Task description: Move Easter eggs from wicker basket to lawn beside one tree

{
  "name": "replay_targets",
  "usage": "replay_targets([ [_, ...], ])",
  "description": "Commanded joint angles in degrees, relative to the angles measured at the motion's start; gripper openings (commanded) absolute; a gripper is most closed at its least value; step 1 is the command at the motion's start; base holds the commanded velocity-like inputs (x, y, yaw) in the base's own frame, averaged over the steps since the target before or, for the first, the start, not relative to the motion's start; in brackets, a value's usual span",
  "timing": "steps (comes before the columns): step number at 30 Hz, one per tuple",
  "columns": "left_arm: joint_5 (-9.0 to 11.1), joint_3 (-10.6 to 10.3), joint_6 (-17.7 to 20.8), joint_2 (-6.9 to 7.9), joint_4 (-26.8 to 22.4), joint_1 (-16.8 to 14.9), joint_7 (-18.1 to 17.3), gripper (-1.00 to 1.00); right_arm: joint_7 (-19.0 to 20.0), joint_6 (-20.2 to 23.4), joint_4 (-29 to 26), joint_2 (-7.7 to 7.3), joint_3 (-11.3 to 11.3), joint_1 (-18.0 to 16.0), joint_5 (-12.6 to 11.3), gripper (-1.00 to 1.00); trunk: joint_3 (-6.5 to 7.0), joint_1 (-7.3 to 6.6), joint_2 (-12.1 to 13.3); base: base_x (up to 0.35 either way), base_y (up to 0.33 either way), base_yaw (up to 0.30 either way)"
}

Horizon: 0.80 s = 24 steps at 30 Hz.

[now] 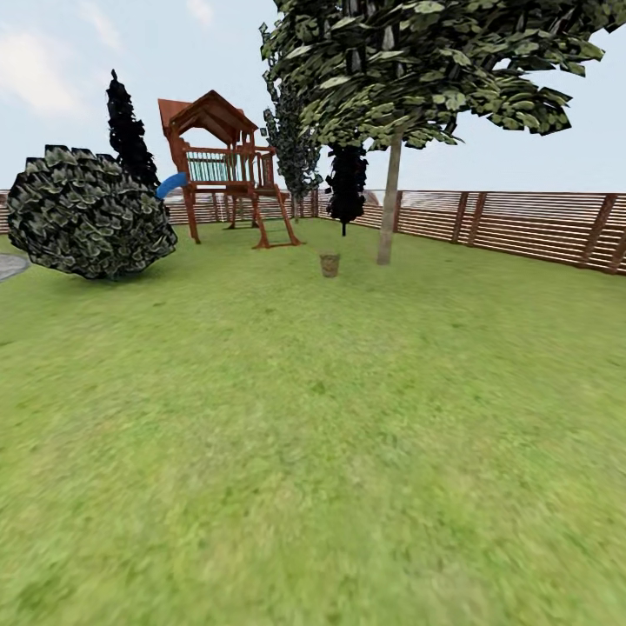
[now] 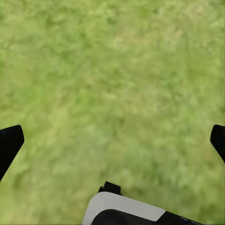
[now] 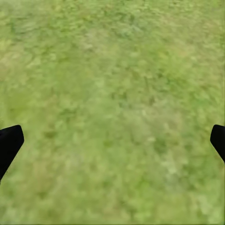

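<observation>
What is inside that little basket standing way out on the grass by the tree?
From here, nothing can be made out. The wicker basket stands far off on the lawn, left of the tree, and its woven wall hides the inside. No eggs are visible.

Ahead of you the lawn (image 1: 313, 435) runs back to the fence (image 1: 522, 226). The wicker basket (image 1: 329, 264) stands on the grass far off, just left of the tree (image 1: 389, 200). Behind and left of the basket stands the play tower (image 1: 224, 165). A big bush (image 1: 87, 213) sits at your far left, with a conifer (image 1: 128, 130) behind it.
</observation>
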Motion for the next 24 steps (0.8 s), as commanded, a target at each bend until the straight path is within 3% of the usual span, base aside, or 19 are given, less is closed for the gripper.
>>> replay_targets([
  [1,0.37,-0.05,-0.17,0.0,0.03,-0.04,-0.01,1.0,-0.16,-0.16,0.03,0.0,0.01,-0.05,0.06,1.0,-0.13,0.06,-0.12,0.188,0.011,0.0],
  [6,0.81,0.01,-0.15,0.0,0.03,-0.04,0.3,1.0,-0.16,-0.16,0.03,0.0,0.01,-0.04,0.06,1.0,-0.13,0.06,-0.12,0.061,0.003,0.0],
  [9,2.09,0.02,-0.12,0.0,0.03,-0.04,0.54,1.0,-0.16,-0.16,0.03,0.0,0.01,-0.04,0.06,1.0,-0.13,0.06,-0.12,0.117,0.001,0.0],
  [24,2.75,0.02,-0.08,0.0,0.03,-0.04,0.61,1.0,-0.16,-0.16,0.05,0.0,-0.08,-0.04,-0.02,1.0,-0.13,0.06,-0.12,0.319,0.0,0.0],
])
